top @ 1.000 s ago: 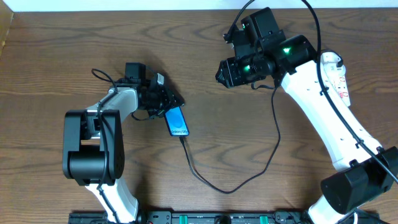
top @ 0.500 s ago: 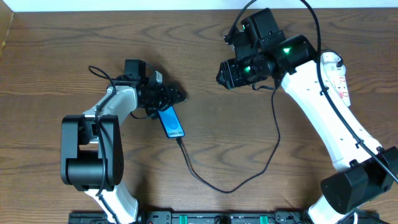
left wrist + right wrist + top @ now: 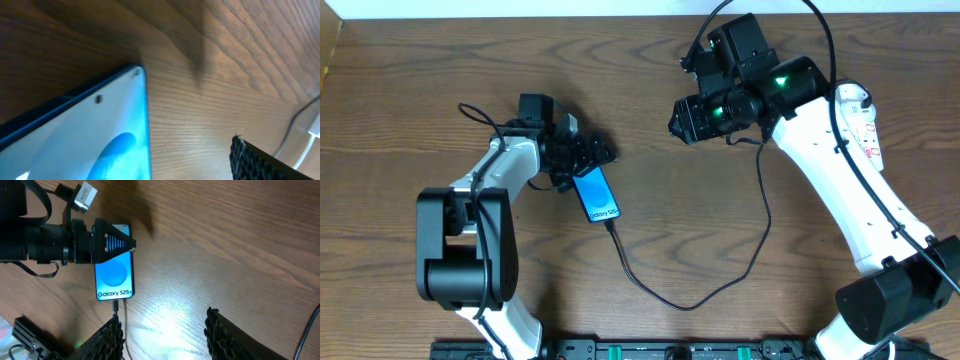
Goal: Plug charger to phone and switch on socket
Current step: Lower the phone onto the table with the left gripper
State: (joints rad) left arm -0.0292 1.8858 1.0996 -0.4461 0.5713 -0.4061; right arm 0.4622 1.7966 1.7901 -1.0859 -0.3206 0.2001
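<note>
1. My right claw (image 3: pixel 165 330) hangs wide open and empty. My left claw (image 3: pixel 587 155) sits over the phone's (image 3: pixel 115 277) far end, and I cannot tell its grip.
2. The phone lies on the worktop (image 3: pixel 420 60) and reads "Galaxy S25+". The charger (image 3: pixel 690 303) seems plugged into its near end.
3. The socket (image 3: pixel 867 128) lies lengthwise beside my right arm, which is the nearer arm.

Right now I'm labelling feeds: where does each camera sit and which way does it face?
Overhead: above the table, looking straight down on left arm, right arm, phone, charger.
Left wrist: close above the phone's corner, facing the table; one finger shows.
Right wrist: raised, angled down at the phone and left gripper; both own fingers show.
Shared: the phone, in all three.
</note>
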